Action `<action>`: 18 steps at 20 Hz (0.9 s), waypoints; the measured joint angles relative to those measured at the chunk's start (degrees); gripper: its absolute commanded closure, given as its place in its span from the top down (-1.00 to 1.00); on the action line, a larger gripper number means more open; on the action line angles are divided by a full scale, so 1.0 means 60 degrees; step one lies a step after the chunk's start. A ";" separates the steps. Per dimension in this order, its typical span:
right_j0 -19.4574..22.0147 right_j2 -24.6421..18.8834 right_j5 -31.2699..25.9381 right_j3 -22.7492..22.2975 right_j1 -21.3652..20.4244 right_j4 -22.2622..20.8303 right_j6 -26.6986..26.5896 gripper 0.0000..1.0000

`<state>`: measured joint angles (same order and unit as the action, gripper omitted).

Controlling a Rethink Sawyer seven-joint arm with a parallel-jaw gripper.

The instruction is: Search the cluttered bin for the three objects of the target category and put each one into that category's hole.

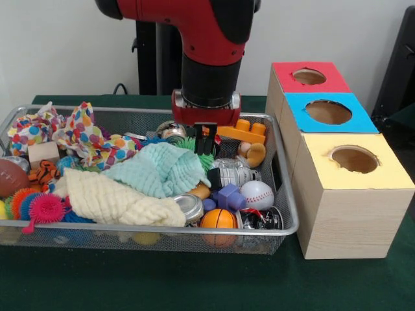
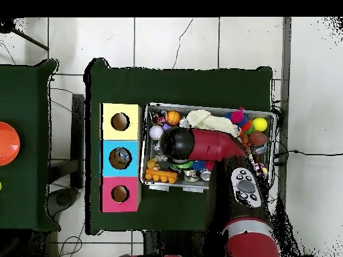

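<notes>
Arm reaches down over the bin (image 1: 285, 217), a wire-mesh basket on the green table (image 1: 194, 285). Gripper (image 1: 206, 144) sits low in the clutter near the bin's back middle, dark fingers (image 1: 206, 139) dipping between the mint cloth (image 1: 162, 170) and an orange toy brick (image 1: 243, 131). The fingers are closed, can't tell if they're pinching anything, tips are buried among the toys. From overhead the arm's wrist covers the gripper completely.

One crushed clear bottle (image 1: 235, 172) lies just right of the gripper, behind the white baseball (image 1: 257, 193) and close to a purple block (image 1: 230, 197). Other bottles not made out, probably under cloth or too small to tell.

Rest of bin: cream cloth (image 1: 120, 201) at front, polka-dot cloth (image 1: 84, 136) at back left, small basketball (image 1: 218, 219) at front rim, a metal can (image 1: 188, 207) beside it, pink spiky ball (image 1: 45, 207) and brown football (image 1: 11, 176) at the left end.

Three boxes stand in a row beside the bin's right end, each with a round hole on top: yellow-topped box (image 1: 356, 170) nearest, blue-topped box (image 1: 329, 111) in the middle, red-topped box (image 1: 310, 76) farthest back
</notes>
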<state>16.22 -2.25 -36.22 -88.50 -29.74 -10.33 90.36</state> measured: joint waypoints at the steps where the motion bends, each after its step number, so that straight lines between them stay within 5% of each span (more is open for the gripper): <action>1: -0.0007 0.0000 0.0140 0.0003 0.0100 0.0002 0.0000 -1.00; 18: -0.0579 0.0695 0.2487 0.0287 0.1599 -0.0507 0.0000 -1.00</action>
<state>12.74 1.92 -21.30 -86.78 -20.14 -13.37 90.36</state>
